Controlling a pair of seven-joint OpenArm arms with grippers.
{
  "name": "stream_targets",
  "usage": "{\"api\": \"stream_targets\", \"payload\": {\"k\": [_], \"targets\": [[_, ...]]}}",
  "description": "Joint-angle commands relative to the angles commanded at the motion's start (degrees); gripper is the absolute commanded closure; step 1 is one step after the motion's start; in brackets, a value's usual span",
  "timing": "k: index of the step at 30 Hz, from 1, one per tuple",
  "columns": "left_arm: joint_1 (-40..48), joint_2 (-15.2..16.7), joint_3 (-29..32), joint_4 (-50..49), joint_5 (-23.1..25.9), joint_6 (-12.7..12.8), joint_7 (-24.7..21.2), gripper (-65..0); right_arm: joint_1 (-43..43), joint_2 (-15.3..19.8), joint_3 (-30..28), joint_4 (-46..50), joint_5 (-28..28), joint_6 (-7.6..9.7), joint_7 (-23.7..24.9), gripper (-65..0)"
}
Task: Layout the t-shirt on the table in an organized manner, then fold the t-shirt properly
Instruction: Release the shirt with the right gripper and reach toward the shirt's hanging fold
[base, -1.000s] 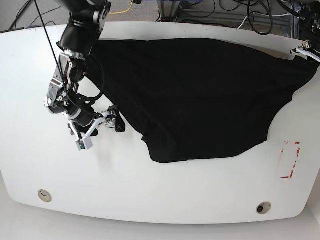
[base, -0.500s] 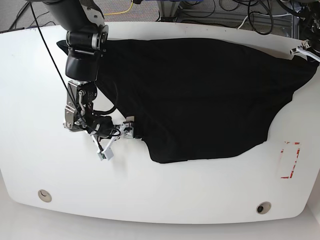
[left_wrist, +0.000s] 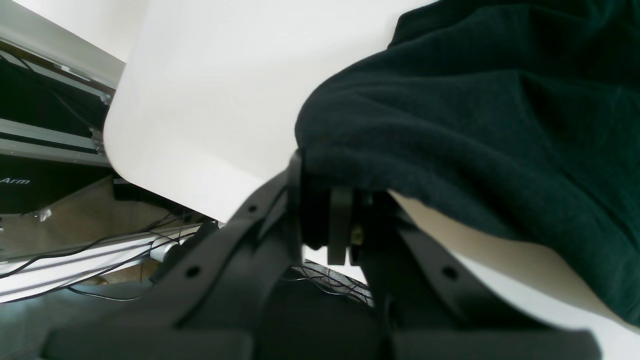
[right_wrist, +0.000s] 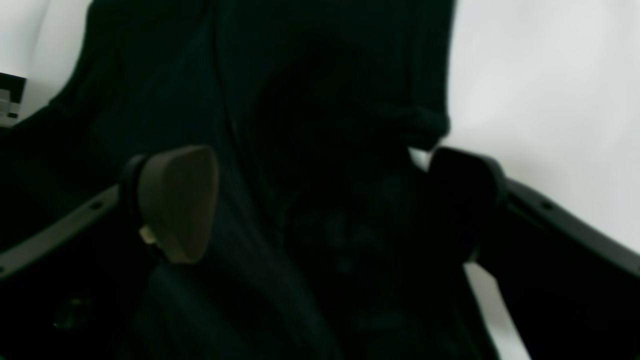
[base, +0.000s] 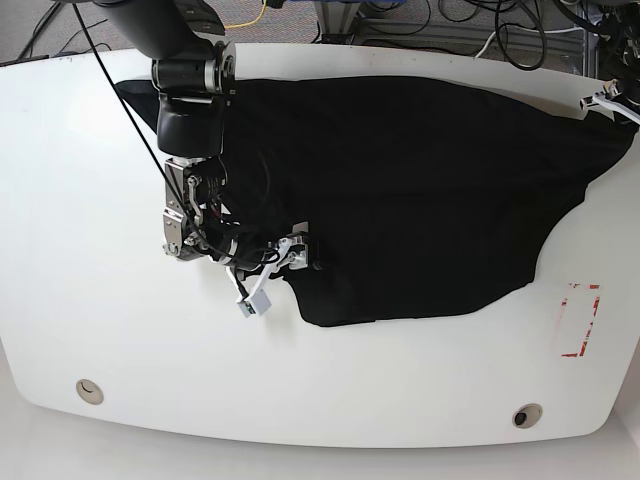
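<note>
The large plain black soft cloth t-shirt (base: 420, 190) lies spread across the far and middle part of the big white smooth table (base: 120, 340), bunched rather than squared, with a ragged lower edge. It looks light and limp, so it will likely drape and drag rather than hold a shape; by my judgement the best holds are at hems, corners or sleeve edges, where a pinch catches a folded layer instead of skating over flat fabric. The right gripper (base: 293, 258) sits at the shirt's near-left lower edge; in the right wrist view its jaws stand wide apart with dark cloth lying between and beneath them, one tan pad (right_wrist: 177, 200) bare on one side, so it is released and straddling the fabric, not yet pinching. The left gripper (left_wrist: 340, 220) is at the opposite far corner of the shirt, near the table's edge; its jaws are pressed together with a fold of black cloth clamped just above them, the fabric bulging over the tips.
</note>
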Motion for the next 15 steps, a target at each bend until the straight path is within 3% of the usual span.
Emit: {"api": "stream_targets", "payload": {"k": [4, 6, 15], "targets": [[0.00, 0.00, 0.00, 0.00, 0.00, 0.00, 0.00, 0.0, 0.00, -0.26, 0.00, -0.09, -0.09, 0.00, 0.00, -64.4], [0.00, 0.00, 0.00, 0.00, 0.00, 0.00, 0.00, 0.0, 0.00, -0.26, 0.00, -0.09, -0.09, 0.00, 0.09, -59.5], [0.00, 0.00, 0.00, 0.00, 0.00, 0.00, 0.00, 0.0, 0.00, -0.18, 0.00, -0.09, -0.09, 0.00, 0.09, -15.1]]}}
